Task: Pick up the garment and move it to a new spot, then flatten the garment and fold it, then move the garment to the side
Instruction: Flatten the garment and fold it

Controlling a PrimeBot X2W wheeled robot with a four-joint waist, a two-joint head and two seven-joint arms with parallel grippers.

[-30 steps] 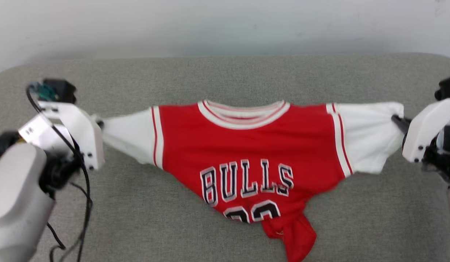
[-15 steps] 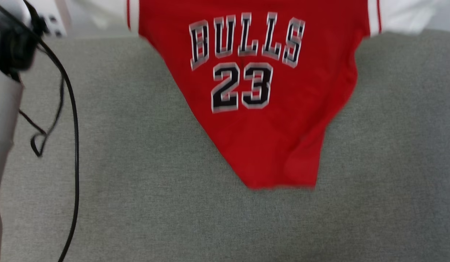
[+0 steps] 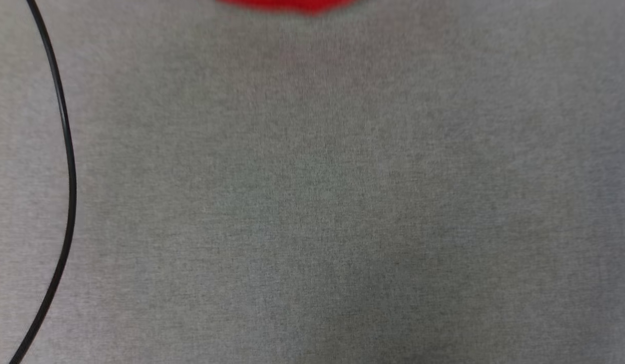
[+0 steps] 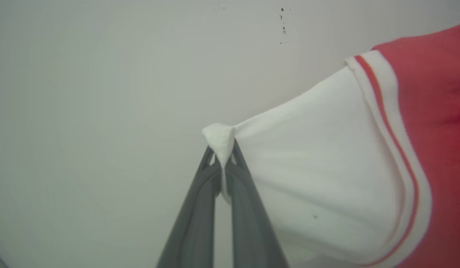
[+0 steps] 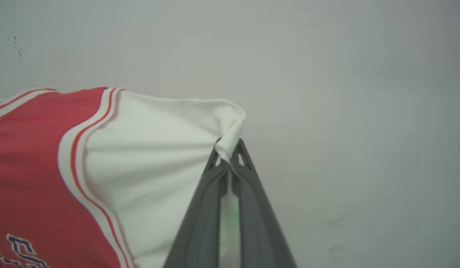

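Observation:
The garment is a red jersey with white short sleeves. In the head view just its red lower hem (image 3: 292, 4) pokes in at the top edge. In the left wrist view my left gripper (image 4: 223, 150) is shut on the tip of one white sleeve (image 4: 319, 178), the red body (image 4: 438, 130) hanging off to the right. In the right wrist view my right gripper (image 5: 227, 150) is shut on the tip of the other white sleeve (image 5: 151, 163), with the red body (image 5: 29, 163) and part of its black lettering at the lower left. The garment hangs stretched between both grippers.
A grey fabric surface (image 3: 312, 202) lies below in the head view. A black cable (image 3: 68, 167) curves down its left side. A pale wall (image 4: 103, 93) stands behind the garment in both wrist views.
The head view has swung downward, so the jersey has slid up and out of it until just its hem shows. Both arms have left that view.

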